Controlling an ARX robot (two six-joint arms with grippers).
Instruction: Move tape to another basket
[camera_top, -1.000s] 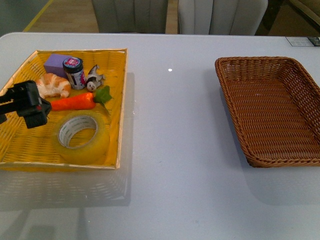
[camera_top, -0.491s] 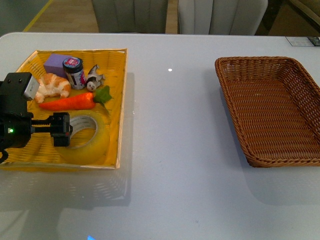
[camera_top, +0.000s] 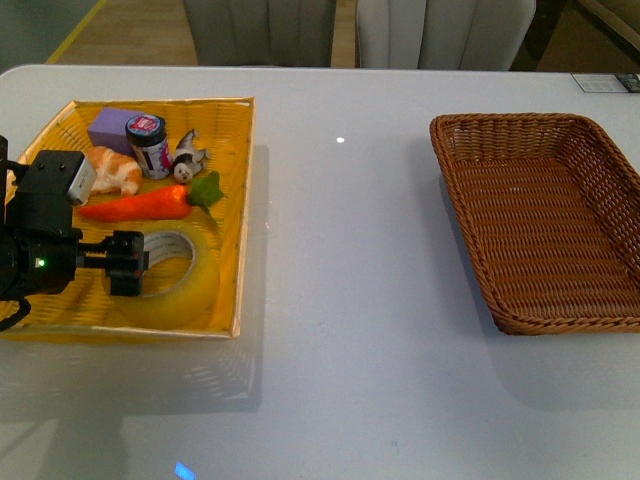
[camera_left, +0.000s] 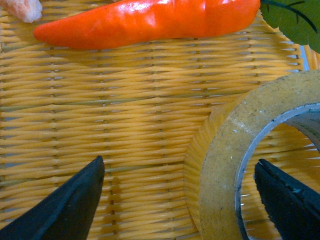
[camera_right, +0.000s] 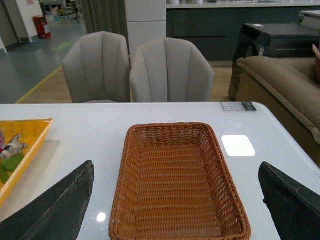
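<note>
The left gripper (camera_left: 179, 202) has edged slightly toward the tape (camera_left: 225, 150) since half a second ago. The label on the jar (camera_top: 148, 145) is too small to read. The jaws stand wide, gripping nothing, astride the tape's wall: one finger inside the roll, one outside over the yellow tray (camera_left: 125, 125).

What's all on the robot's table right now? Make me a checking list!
Surface: white table, glossy.
Job's things: tape lying flat in the yellow tray; brown basket empty, across the table.
Clutter: carrot, croissant, jar, purple block, small toy, all in the tray.
Pincers: left pincer open, straddling the tape's wall; right pincer open, holding nothing.
Cables: one dark loop by the left arm.
Surroundings: grey chairs, a sofa.
</note>
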